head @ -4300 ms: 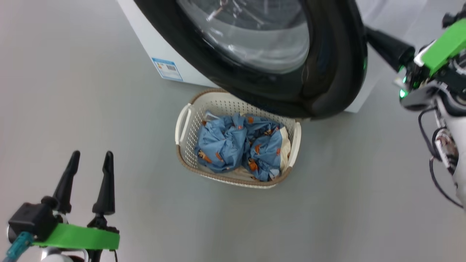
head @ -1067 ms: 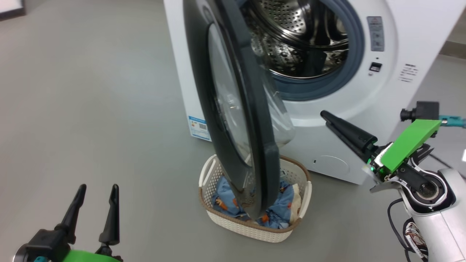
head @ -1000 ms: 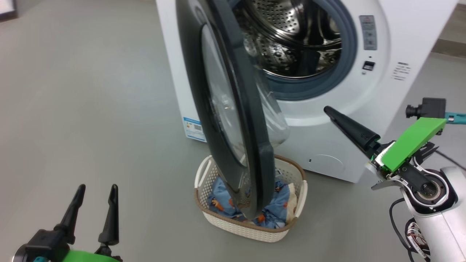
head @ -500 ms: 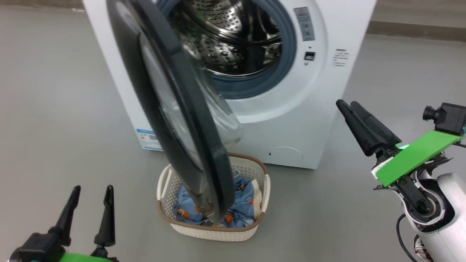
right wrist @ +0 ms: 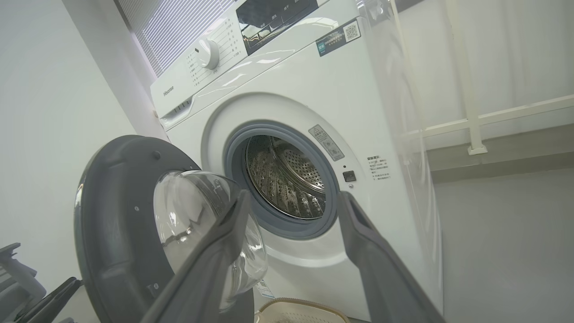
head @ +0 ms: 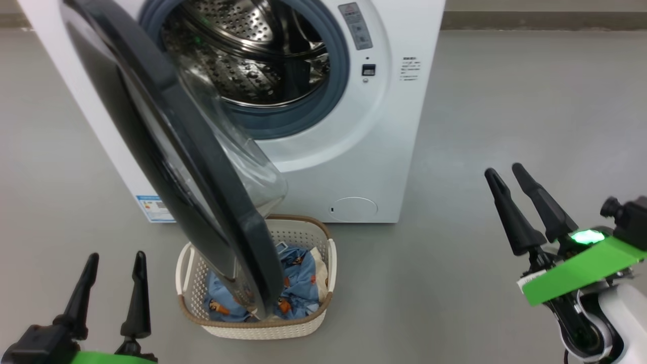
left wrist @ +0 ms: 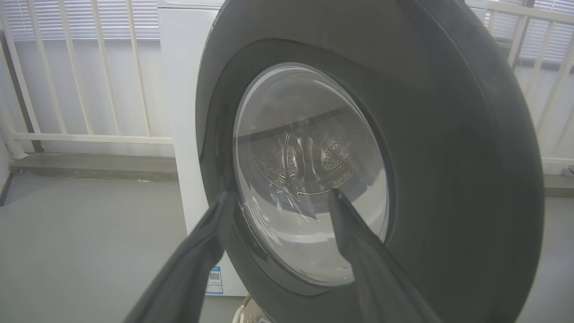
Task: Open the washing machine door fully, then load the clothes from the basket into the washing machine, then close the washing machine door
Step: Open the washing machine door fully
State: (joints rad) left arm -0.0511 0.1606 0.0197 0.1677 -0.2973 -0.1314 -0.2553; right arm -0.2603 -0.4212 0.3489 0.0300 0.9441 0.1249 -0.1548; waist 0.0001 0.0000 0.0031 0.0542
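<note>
Gripper at left: the left gripper (head: 116, 259) has its fingers spread with nothing between them, low in the corner.
Door: the washing machine door (head: 167, 151) stands swung out from the left side (its glass bowl (head: 252, 172) faces the drum (head: 242, 50)); its lower edge is in front of the basket.
Basket: the basket (head: 252, 328) sits on the floor (head: 455, 126) just before the washing machine (head: 354, 151); the clothes (head: 298, 273) lie inside it.
Gripper at right: the right gripper (head: 503, 170) is also spread and empty, apart from the machine.

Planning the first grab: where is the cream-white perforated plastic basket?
Head view, lower centre: the cream-white perforated basket sits on the grey floor before the white washing machine, partly hidden by the lower edge of its open round black door.
</note>
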